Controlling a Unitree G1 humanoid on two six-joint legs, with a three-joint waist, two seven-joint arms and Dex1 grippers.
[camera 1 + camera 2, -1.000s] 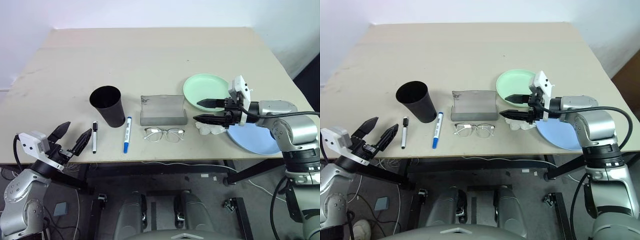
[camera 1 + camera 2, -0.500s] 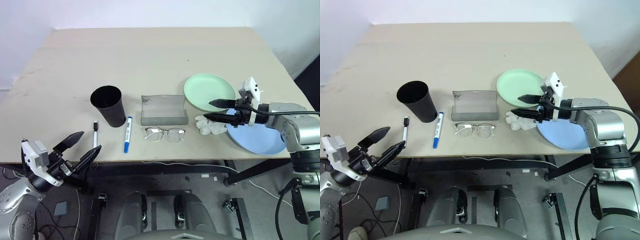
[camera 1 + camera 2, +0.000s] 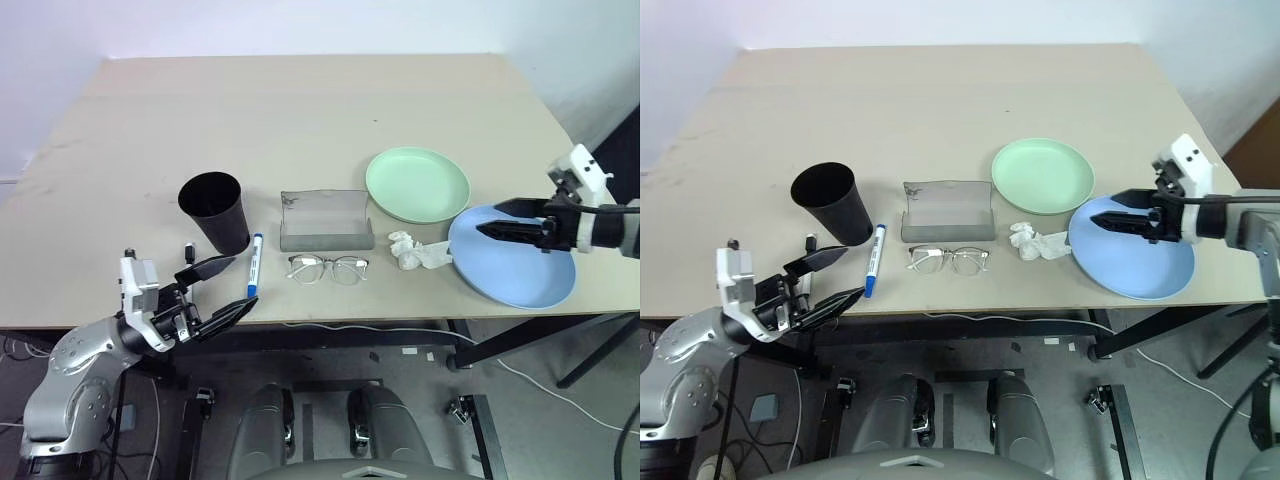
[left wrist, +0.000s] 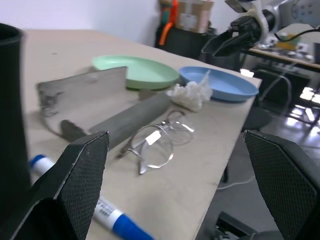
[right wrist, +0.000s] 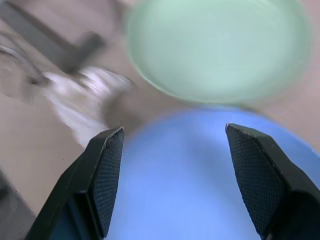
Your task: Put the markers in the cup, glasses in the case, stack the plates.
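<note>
Surface: beige table (image 3: 300, 110), white wall behind
Left gripper (image 3: 215, 293): fingers spread, empty, at the near table edge; blue-capped marker (image 3: 253, 268) just ahead of its tips, black cup (image 3: 217, 211) beyond
Right gripper (image 3: 512, 220): fingers apart, empty, over the blue plate (image 3: 512, 262); green plate (image 3: 417, 184) beside
Advice: straddle the marker's middle before closing

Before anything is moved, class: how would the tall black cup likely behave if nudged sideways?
The cup stands upright on its narrow base, wider at the rim, so it probably tips easily. It looks empty and thin-walled, so likely light. Once on its side, its taper would probably roll it in a curve.
</note>
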